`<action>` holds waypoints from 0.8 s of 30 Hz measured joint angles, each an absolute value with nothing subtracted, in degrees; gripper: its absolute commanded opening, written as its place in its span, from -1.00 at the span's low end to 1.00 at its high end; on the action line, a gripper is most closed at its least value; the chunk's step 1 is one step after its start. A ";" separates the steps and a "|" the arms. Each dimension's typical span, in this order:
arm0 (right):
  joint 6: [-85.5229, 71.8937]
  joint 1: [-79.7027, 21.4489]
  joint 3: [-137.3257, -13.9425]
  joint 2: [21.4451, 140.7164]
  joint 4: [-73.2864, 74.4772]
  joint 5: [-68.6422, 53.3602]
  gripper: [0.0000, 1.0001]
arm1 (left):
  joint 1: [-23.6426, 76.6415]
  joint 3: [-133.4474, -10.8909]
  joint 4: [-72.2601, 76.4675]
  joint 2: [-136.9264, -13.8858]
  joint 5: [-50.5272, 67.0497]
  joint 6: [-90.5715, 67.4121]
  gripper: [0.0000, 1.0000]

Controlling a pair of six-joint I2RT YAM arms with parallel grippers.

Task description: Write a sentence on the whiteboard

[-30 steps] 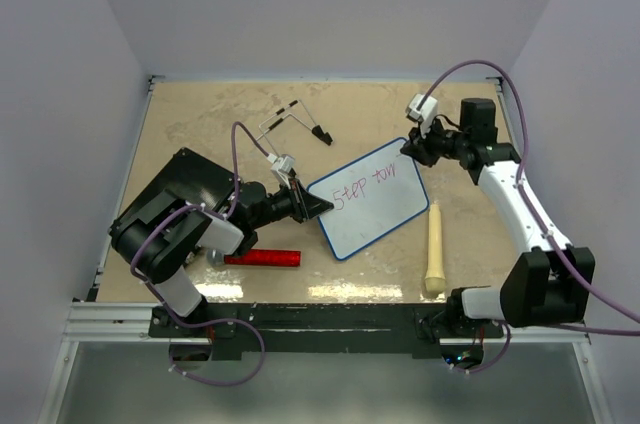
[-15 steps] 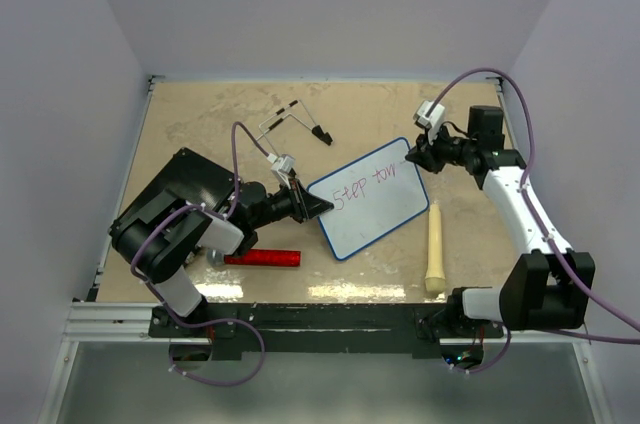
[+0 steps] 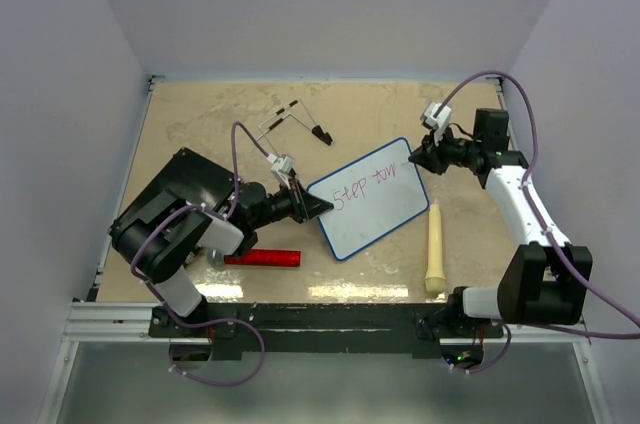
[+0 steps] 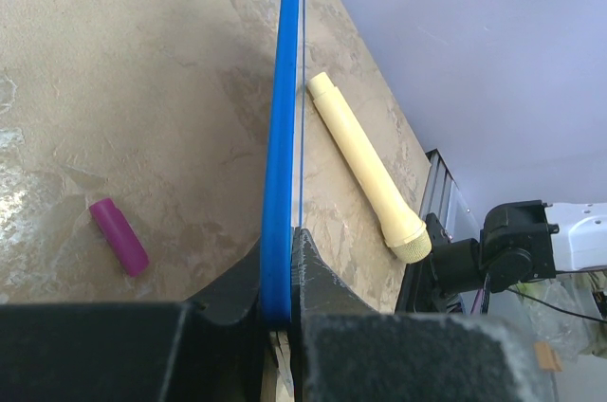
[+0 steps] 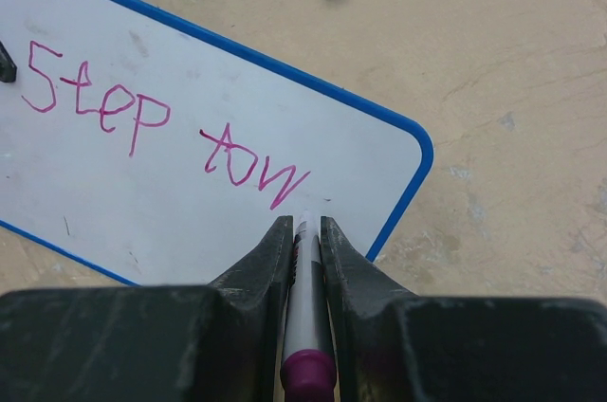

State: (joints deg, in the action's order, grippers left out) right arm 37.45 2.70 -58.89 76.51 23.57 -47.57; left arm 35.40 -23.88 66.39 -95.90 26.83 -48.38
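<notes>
Where the tan table (image 3: 200, 134) stretches between the two arms, we see the whiteboard (image 3: 385, 212) lying slantwise at its middle. The left gripper (image 4: 282, 255) pinches the board's blue rim at its left corner, one finger on either side of the edge. The right gripper (image 5: 303, 224) is clamped on a marker (image 5: 305, 312), whose tip sits at the board just past the purple-pink writing (image 5: 161, 119), which reads "Step tow"; we cannot tell whether the tip touches. A cream stick (image 3: 434, 249) lies just beside the board's right edge, and a red bar (image 3: 262, 258) lies near the left arm.
</notes>
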 measured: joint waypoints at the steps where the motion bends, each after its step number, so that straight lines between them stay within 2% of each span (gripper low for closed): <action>1: 37.34 2.68 -58.85 76.84 23.31 -47.64 -1.00 | 35.40 -23.88 66.39 -95.92 26.85 -48.38 -1.00; 24: 32.88 2.70 -57.60 81.28 15.66 -47.48 -1.00 | 35.40 -23.88 66.65 -96.16 26.94 -48.40 -1.00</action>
State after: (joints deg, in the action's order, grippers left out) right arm 32.88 2.70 -57.60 81.28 15.66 -47.48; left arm 35.40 -23.88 66.65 -96.16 26.94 -48.40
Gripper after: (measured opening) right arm 0.163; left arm 0.083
